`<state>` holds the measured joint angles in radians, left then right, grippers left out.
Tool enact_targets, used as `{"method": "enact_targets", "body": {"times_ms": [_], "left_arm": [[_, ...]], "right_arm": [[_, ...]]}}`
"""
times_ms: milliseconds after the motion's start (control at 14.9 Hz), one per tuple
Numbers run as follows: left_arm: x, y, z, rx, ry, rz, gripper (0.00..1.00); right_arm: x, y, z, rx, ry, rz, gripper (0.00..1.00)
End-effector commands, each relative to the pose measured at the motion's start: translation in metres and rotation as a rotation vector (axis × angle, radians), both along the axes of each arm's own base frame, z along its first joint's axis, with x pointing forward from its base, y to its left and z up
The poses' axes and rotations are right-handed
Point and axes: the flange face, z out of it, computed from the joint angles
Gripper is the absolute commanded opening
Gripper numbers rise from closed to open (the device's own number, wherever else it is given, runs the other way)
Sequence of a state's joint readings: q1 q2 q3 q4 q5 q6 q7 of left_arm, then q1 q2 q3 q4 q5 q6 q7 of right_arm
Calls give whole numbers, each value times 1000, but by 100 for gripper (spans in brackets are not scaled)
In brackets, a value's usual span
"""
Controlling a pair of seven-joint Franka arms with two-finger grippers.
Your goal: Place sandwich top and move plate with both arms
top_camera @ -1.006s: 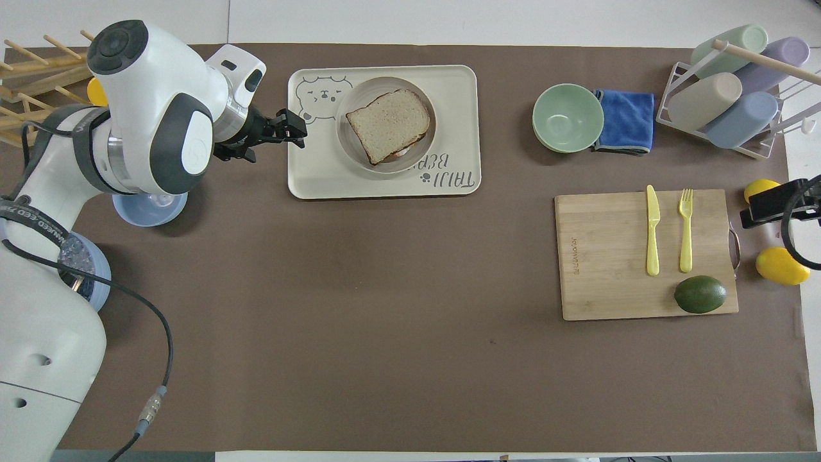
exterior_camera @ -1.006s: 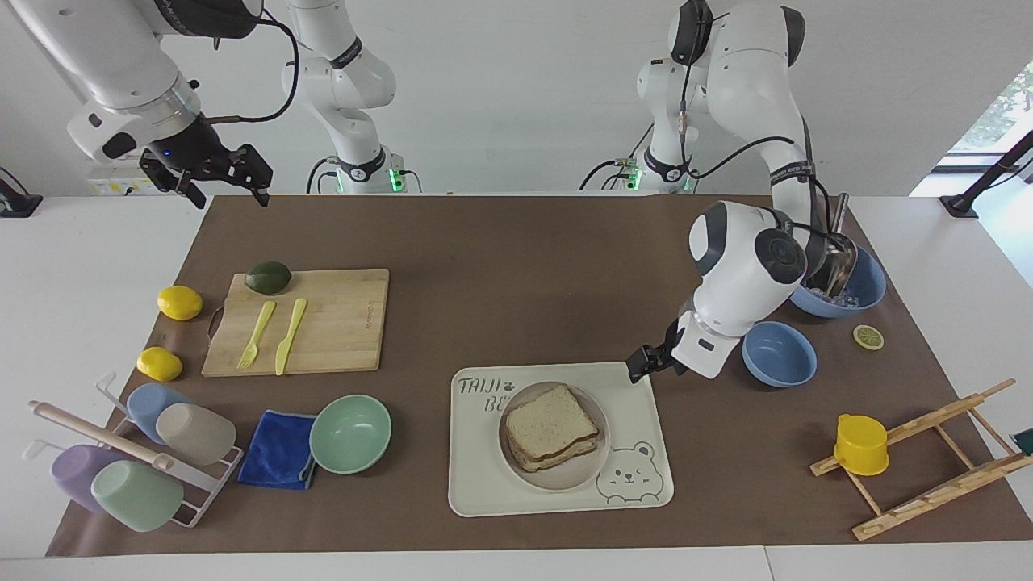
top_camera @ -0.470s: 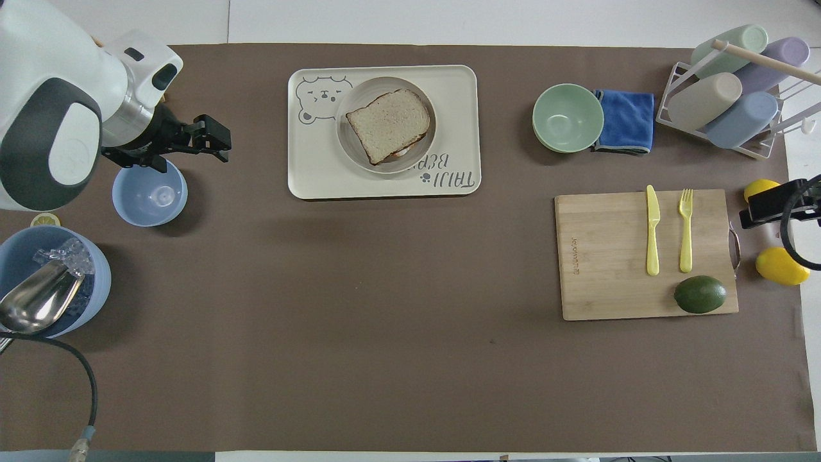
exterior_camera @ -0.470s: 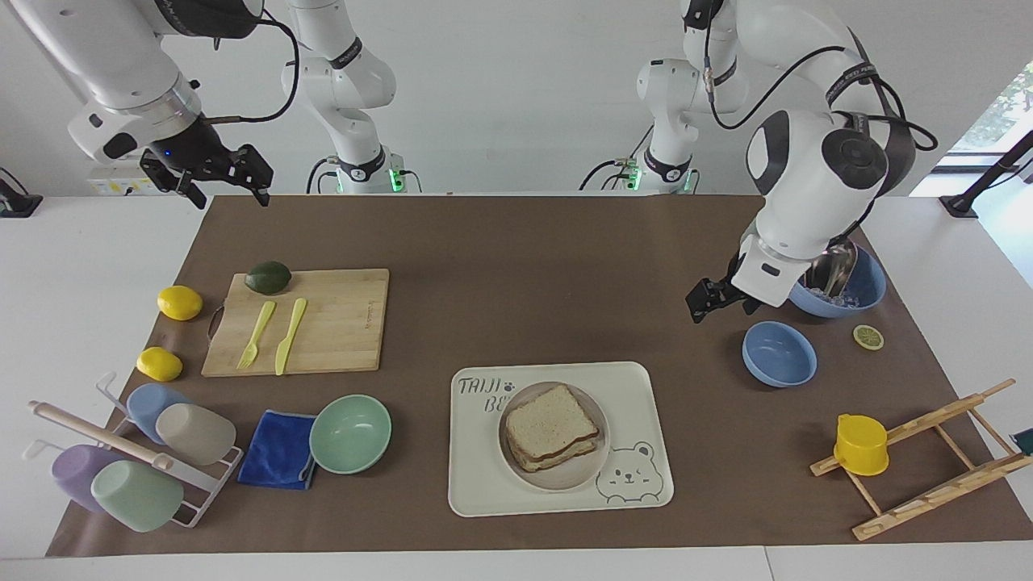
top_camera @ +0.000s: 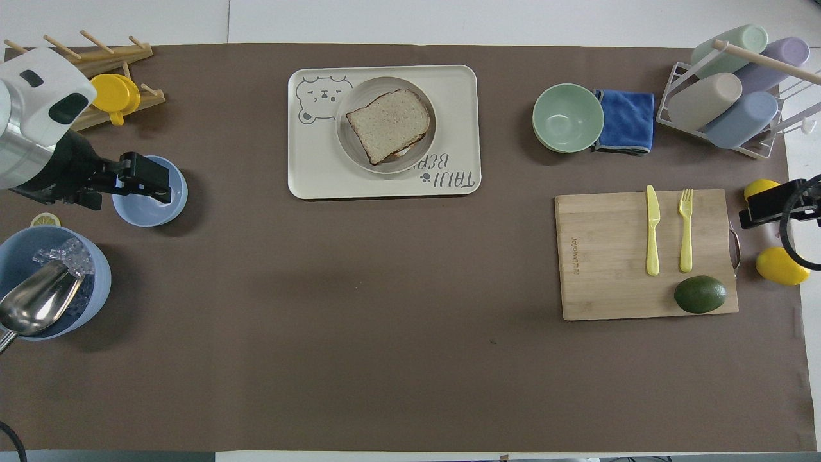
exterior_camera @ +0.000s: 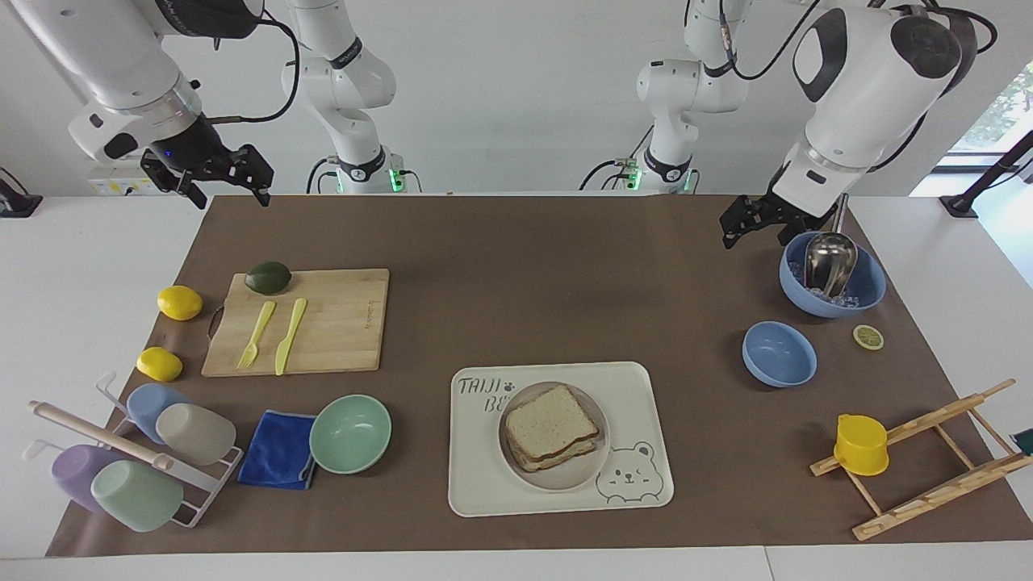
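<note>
sandwich top (exterior_camera: 550, 422) sitting on the sandwich on the plate (exterior_camera: 587, 474) lower middle of the facing view, left gripper (exterior_camera: 754, 219) open and empty upper right, right gripper (exterior_camera: 211, 176) open upper left

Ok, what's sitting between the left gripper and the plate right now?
Only bare brown mat. In the facing view the left gripper, open, hangs above the table beside the ice bowl; nothing stands between it and the plate on the tray.
</note>
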<state>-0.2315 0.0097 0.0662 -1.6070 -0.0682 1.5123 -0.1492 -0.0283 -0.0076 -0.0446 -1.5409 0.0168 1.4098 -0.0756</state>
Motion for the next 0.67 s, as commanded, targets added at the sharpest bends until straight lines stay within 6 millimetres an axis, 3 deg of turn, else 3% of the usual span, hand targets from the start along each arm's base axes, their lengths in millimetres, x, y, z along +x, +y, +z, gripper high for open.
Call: {"method": "enact_targets", "body": {"times_ms": [0,134,335,470,537,604], "left_arm": [[-50,8,-14,18,35,-63,100],[-49,8,-23,22,32,-62,100],[-33,12,-21,11,-21,-59,100],[-27,13,-9,17,1,-58,100],[-26,13,16,52,-8,-72,100],[-24,12,23,58,6,-75,100]], "right_arm": [[-6,0,2,1,10,20,100],[-6,-1,4,-12,8,20,100],[-6,-1,9,-33,-5,20,100],[-6,-4,11,-94,-11,32,100],[-6,-3,12,-93,-12,31,100],[-6,-4,13,-80,-16,24,100]]}}
